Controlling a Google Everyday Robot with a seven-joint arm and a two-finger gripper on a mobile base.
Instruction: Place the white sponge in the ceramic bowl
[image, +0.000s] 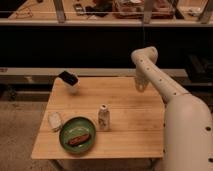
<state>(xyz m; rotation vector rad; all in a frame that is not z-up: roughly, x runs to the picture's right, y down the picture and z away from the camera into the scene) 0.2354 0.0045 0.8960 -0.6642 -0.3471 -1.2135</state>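
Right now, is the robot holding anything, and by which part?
Nothing seems held. The end effector hangs by the far edge of the table, apart from every item; the white sponge lies beside the ceramic bowl.

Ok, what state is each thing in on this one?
ceramic bowl: upright, holds a brown item, no sponge.
white sponge: lying on the table left of the ceramic bowl, not held.
white bottle: standing upright right of the ceramic bowl.
gripper: by the table's far right edge, away from all three.

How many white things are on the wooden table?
3: white sponge front left, bottle right of the ceramic bowl, black-topped object back left. None looks hidden. The gripper hangs at the back right edge.
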